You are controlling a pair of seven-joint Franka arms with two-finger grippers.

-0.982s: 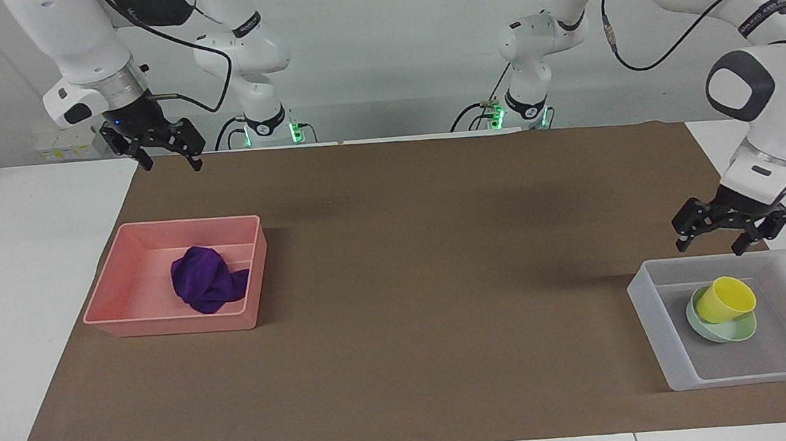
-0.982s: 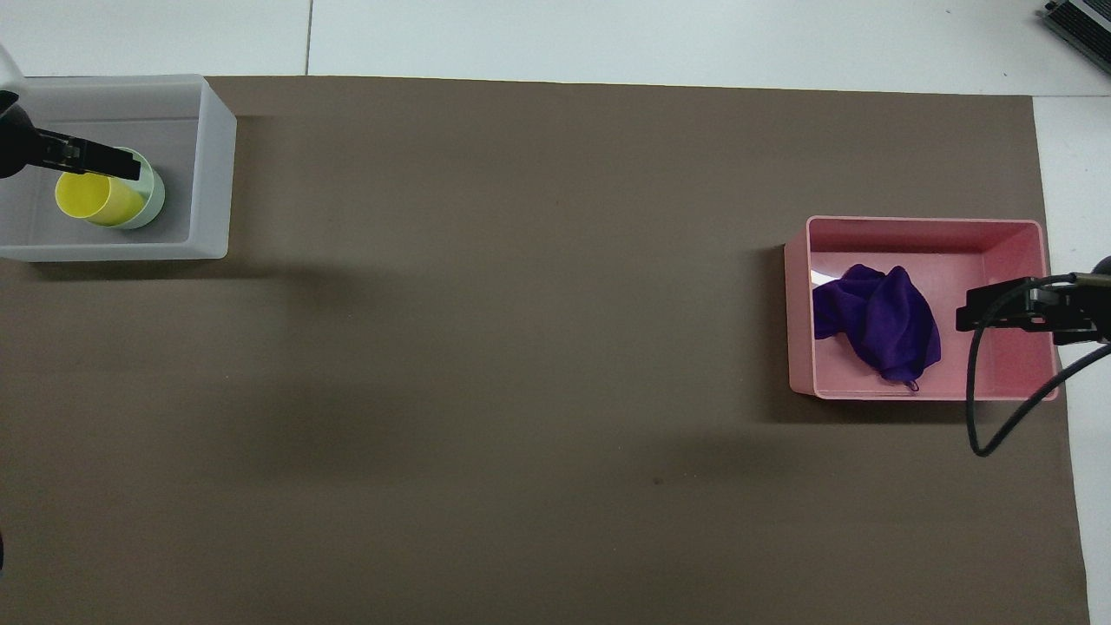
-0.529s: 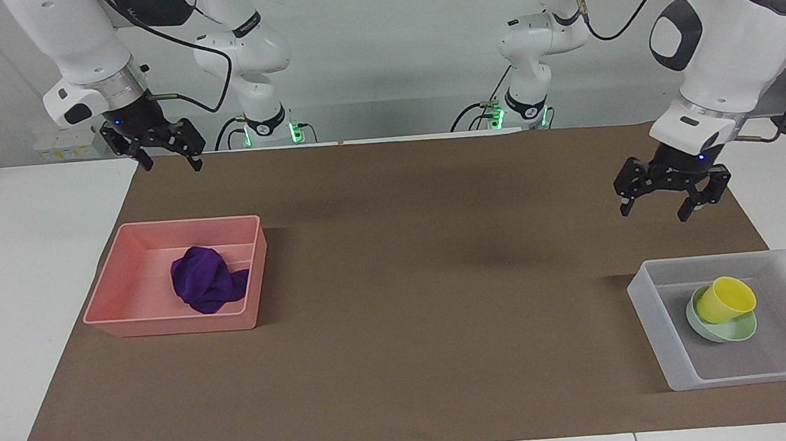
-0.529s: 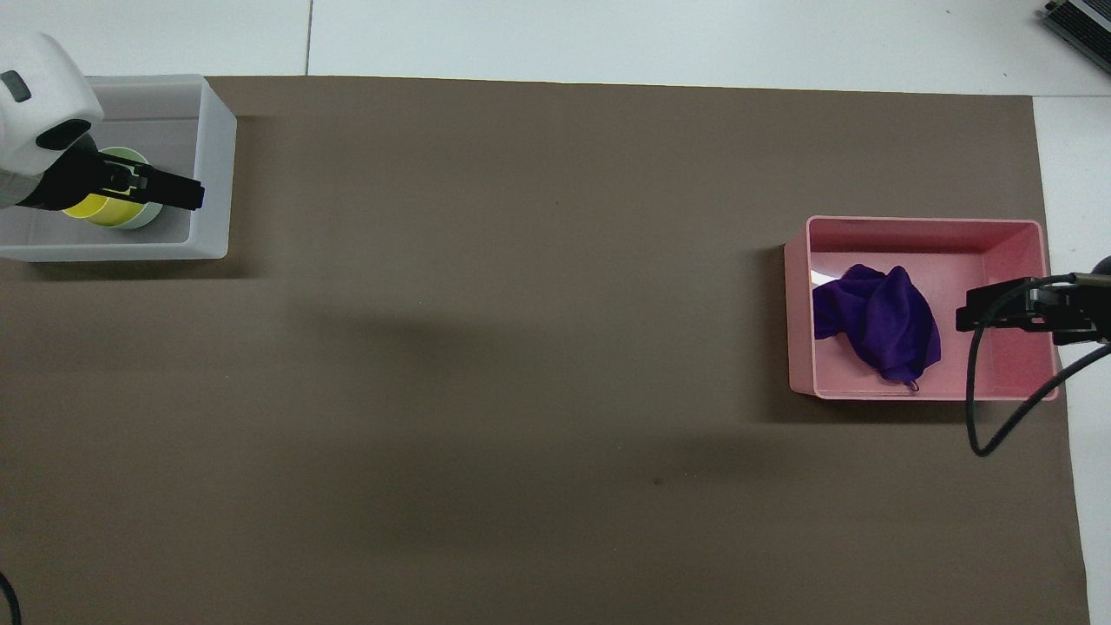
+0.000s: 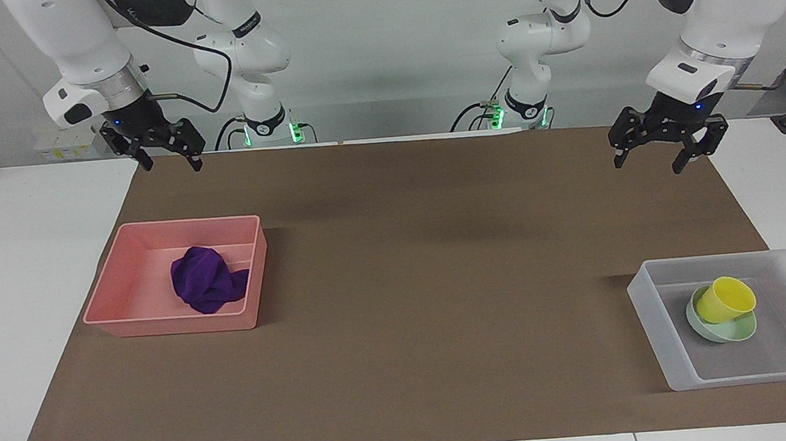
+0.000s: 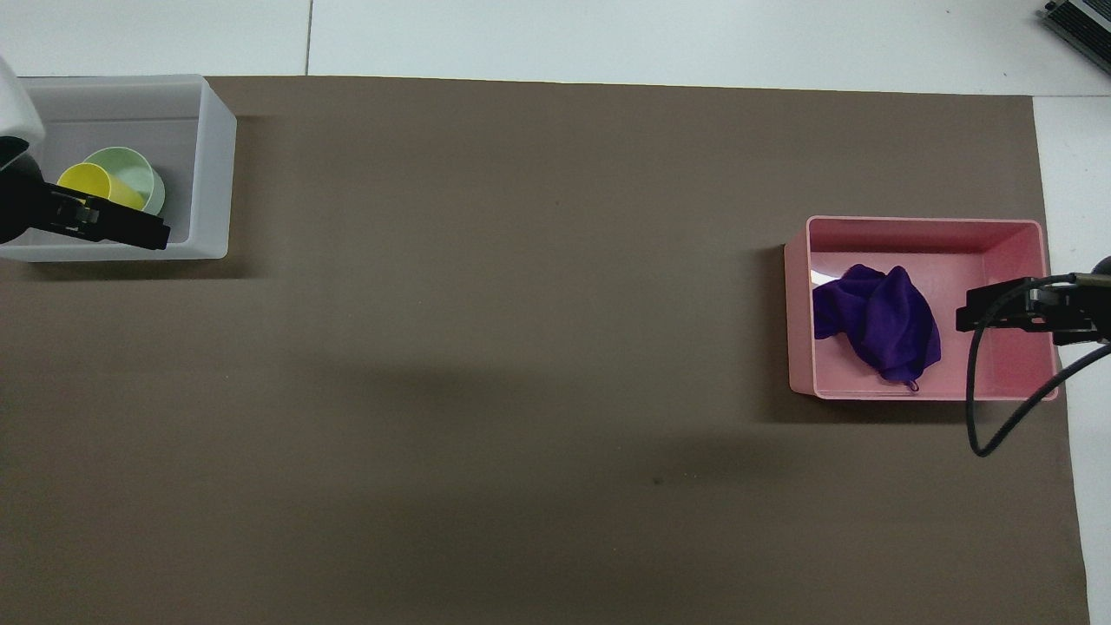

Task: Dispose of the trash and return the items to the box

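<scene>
The purple rag [image 5: 207,284] [image 6: 878,321], the trash, lies crumpled inside the pink tray [image 5: 162,323] [image 6: 1007,234]. The yellow cup [image 5: 725,299] [image 6: 95,184] leans tilted in the mint-green bowl [image 5: 724,331] [image 6: 139,167], and both sit in the translucent box [image 5: 653,319] [image 6: 213,174]. My left gripper [image 5: 648,164] [image 6: 130,230] hangs open and empty, high over the brown mat at the left arm's end, apart from the box. My right gripper [image 5: 173,166] [image 6: 968,317] waits open and empty, high over the pink tray at the right arm's end.
A brown mat [image 5: 440,280] covers most of the white table [image 5: 19,278]. The pink tray stands toward the right arm's end, the box at the left arm's end near the table's edge farthest from the robots. A black cable [image 6: 981,417] loops from the right wrist.
My left gripper has risen from just above the box and drawn back toward the robots, still open and empty. The right arm, cup, bowl and rag have not moved.
</scene>
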